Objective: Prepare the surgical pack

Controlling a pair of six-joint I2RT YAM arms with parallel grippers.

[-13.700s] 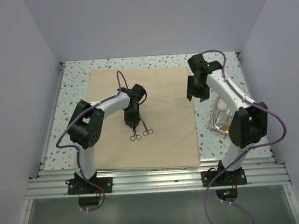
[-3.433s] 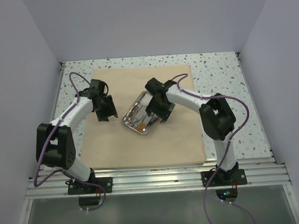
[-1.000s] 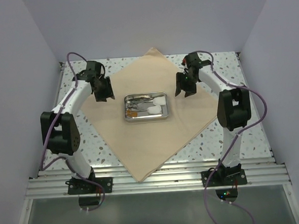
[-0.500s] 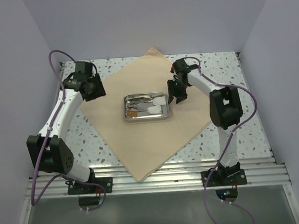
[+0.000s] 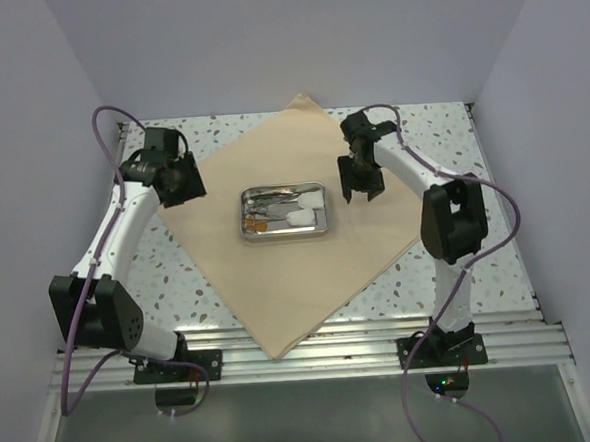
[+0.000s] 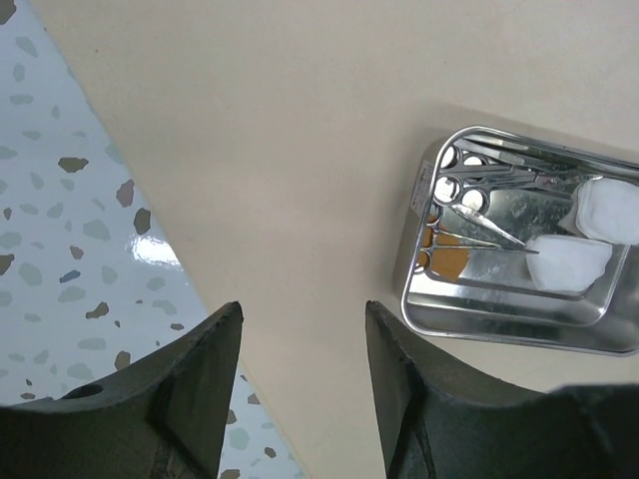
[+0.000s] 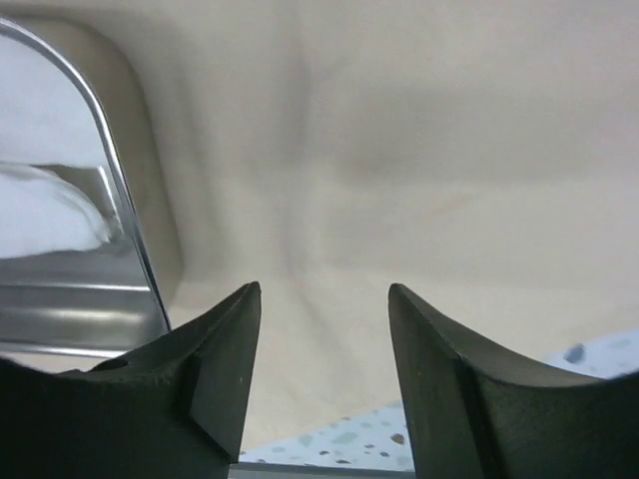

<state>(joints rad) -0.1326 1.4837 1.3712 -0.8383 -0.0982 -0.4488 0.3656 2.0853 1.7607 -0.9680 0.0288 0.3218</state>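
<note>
Pack [image 5: 278, 272] lies flat on the bench [image 5: 450, 131], turned cornerwise, with the tray [image 5: 286, 235] on its middle. My left end effector [image 6: 302, 317] stands wide and empty above the pack's left edge. My right end effector [image 7: 322, 294] stands wide and empty over the pack, just beside the tray's right end.

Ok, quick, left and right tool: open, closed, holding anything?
Left tool: open, empty, over the surgical pack's edge.
Right tool: open, empty, over the surgical pack beside the steel tray.
</note>
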